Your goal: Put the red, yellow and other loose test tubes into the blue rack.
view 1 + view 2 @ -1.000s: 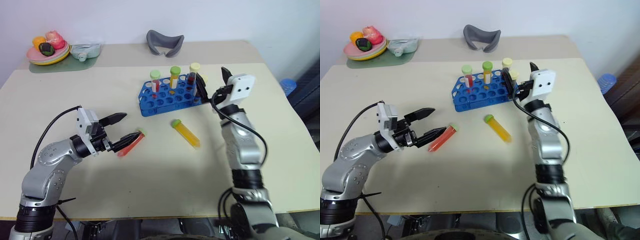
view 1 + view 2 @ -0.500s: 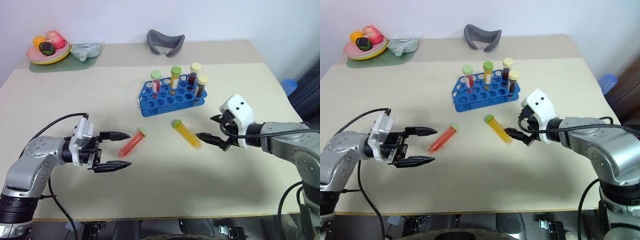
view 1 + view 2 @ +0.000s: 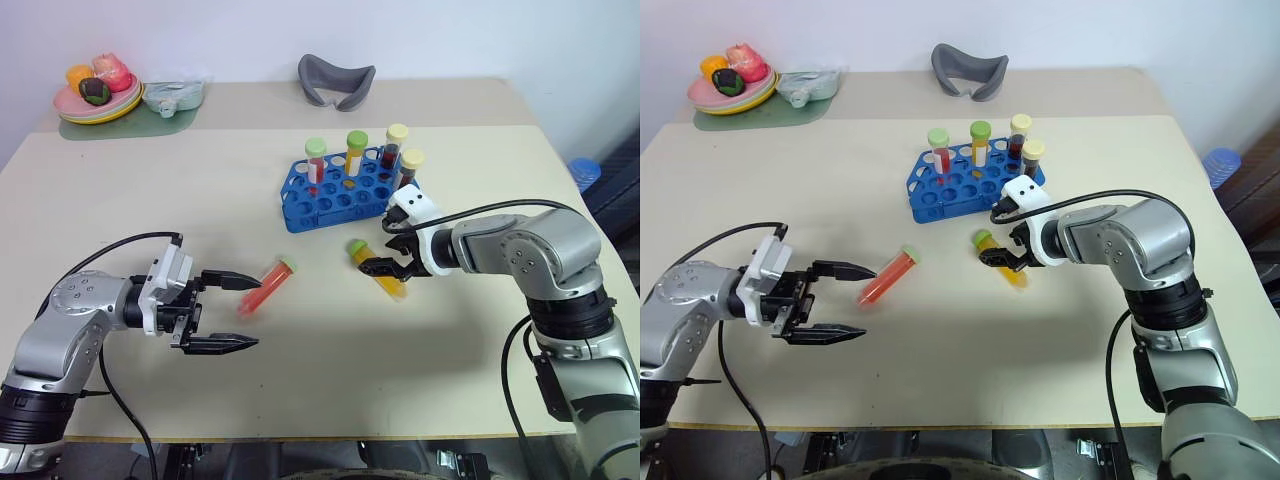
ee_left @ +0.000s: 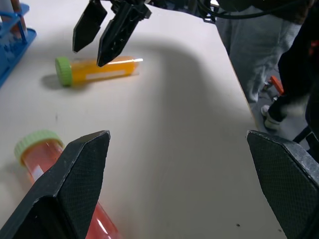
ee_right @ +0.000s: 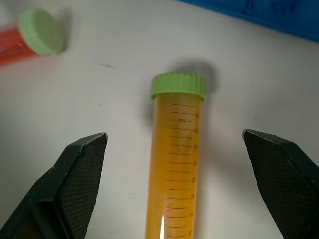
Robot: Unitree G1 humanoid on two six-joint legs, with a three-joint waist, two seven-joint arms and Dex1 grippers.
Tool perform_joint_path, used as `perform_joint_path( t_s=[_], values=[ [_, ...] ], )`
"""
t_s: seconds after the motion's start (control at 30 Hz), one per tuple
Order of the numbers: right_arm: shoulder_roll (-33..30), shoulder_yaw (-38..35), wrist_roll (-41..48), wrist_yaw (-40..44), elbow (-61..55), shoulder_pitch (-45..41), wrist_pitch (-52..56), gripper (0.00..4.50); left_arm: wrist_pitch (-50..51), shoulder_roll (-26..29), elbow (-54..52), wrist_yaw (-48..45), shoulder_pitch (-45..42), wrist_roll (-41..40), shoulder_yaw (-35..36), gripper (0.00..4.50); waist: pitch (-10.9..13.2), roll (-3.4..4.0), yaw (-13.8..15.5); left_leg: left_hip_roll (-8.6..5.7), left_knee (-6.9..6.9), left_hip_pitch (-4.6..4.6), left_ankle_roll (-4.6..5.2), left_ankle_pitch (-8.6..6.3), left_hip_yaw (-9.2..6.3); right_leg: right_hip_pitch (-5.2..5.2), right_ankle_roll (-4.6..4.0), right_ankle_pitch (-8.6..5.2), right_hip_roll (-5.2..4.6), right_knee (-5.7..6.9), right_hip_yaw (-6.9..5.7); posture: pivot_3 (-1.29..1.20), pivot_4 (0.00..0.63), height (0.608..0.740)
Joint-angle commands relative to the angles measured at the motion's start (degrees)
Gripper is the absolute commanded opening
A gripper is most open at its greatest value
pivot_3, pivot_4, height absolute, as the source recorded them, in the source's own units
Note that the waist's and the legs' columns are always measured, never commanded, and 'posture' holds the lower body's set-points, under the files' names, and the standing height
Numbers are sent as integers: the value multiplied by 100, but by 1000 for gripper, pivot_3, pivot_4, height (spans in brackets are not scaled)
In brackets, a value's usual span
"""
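My left gripper [image 3: 232, 312] hangs low over the near side of the table [image 3: 120, 210], fingers spread wide and empty, the red test tube [image 3: 265, 287] lying flat just past its tips. My right gripper [image 3: 388, 261] is released too, jaws apart and tilted down over the yellow test tube [image 5: 174, 164], which lies on its side between the fingers, not gripped. Beyond sits the blue rack [image 3: 335, 205] with four capped tubes standing upright.

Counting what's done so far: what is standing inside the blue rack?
Four capped tubes stand upright in the blue rack; the other holes look empty. Their lower ends are hidden inside the rack.
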Motion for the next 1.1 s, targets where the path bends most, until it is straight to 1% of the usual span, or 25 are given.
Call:
perform_joint_path(
  t_s=[0.03, 0.33, 0.53, 0.87, 0.9, 0.97, 1.1],
  values=[
    [-11, 84, -51, 43, -122, -151, 113, 4437, -77, 86, -164, 27, 19, 14, 101, 4500, 0, 0, -5, 0, 0, 0, 0, 0, 0, -1, 0, 0, 0, 0, 0, 0, 150, 740],
    [162, 333, -258, -78, -230, -52, 157, 4437, -85, 42, -218, 175, 55, 41, 86, 4500, 0, 0, -17, 0, 2, 0, 0, 0, -1, -1, 0, 0, 1, 3, -1, 0, 150, 740],
    [492, 430, -564, -342, 36, -182, 261, 4437, -69, 11, -252, 269, 55, 44, 28, 4500, 0, 0, -23, 0, 4, 0, 0, 0, -1, 0, 0, 0, 1, 4, -1, 0, 150, 740],
    [712, 697, -888, -465, 235, -266, 235, 4437, -106, -44, -366, 429, 194, 69, 26, 4500, -2, -1, -32, 0, 17, 2, 0, 0, -2, 1, 0, 1, 2, 18, 0, 0, 150, 740],
    [723, 741, -929, -470, 246, -254, 206, 4218, -105, -44, -376, 443, 206, 69, 28, 4500, -2, -1, -32, 0, 19, 3, 0, 0, -2, 2, 0, 1, 2, 20, 0, 0, 150, 740],
    [743, 828, -1001, -475, 264, -219, 146, 3609, -94, -42, -403, 477, 227, 55, 40, 4500, -3, -2, -30, 0, 21, 6, 0, 0, -2, 5, 0, 1, 2, 23, 0, 0, 150, 740],
    [698, 1097, -1216, -487, 200, -21, -138, 1595, -145, -40, -422, 535, 310, 74, 91, 4500, -3, -3, -39, 1, 25, 8, 0, 0, -2, 5, -1, 1, 3, 27, 0, 0, 150, 740]
  ],
)
